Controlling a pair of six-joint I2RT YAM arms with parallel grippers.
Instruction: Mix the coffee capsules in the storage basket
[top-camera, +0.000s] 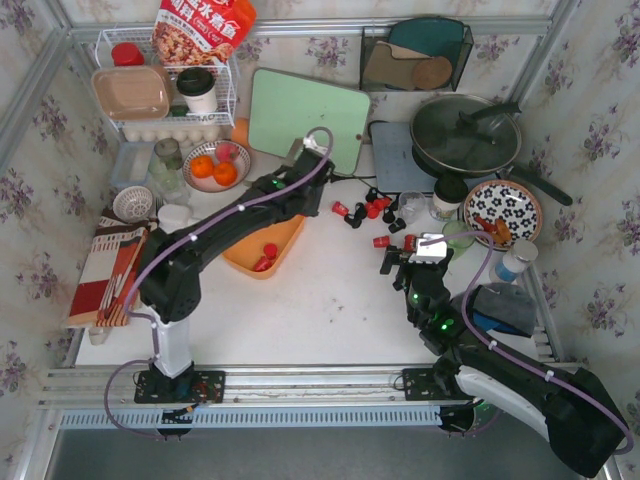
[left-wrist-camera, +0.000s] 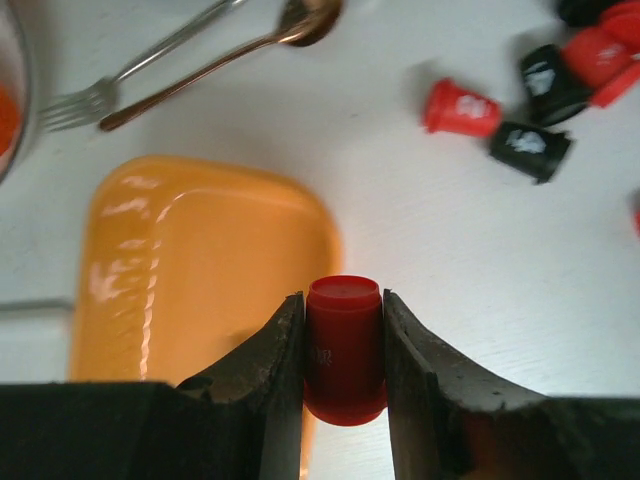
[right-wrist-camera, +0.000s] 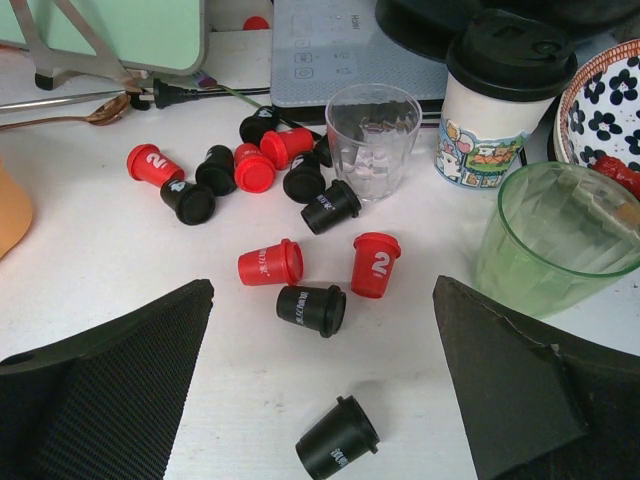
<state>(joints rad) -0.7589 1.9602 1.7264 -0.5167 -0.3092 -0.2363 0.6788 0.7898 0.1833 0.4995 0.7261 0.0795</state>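
The left claw (left-wrist-camera: 343, 305) is shut tight on a red pod (left-wrist-camera: 344, 350), pinched upright between the two fingers with its flat end facing away from the wrist camera. Just under and left of it lies the basket (left-wrist-camera: 200, 260); the held pod hangs over the basket's rim, where orange plastic meets the white table (left-wrist-camera: 450, 260). In the top view two red pods (top-camera: 265, 256) lie in the basket's near end. Beyond the basket, a spoon (left-wrist-camera: 230, 48) and a fork (left-wrist-camera: 110, 88) lie side by side on the table, and a loose red pod (left-wrist-camera: 460, 107) and a black pod (left-wrist-camera: 530, 150) lie off to the right, outside the basket.

The right claw (right-wrist-camera: 322, 295) is spread wide and grips nothing. Between its fingers a black pod (right-wrist-camera: 312, 308) lies on its side, with a lying red pod (right-wrist-camera: 270, 263) and a red pod marked 2 (right-wrist-camera: 375, 265) just past it, and another black one (right-wrist-camera: 337, 438) nearer the wrist. Further out is a mixed red and black cluster (right-wrist-camera: 250, 165), beside a clear glass (right-wrist-camera: 373, 140). A green glass (right-wrist-camera: 560, 240) and a lidded cup (right-wrist-camera: 505, 100) stand to the right.
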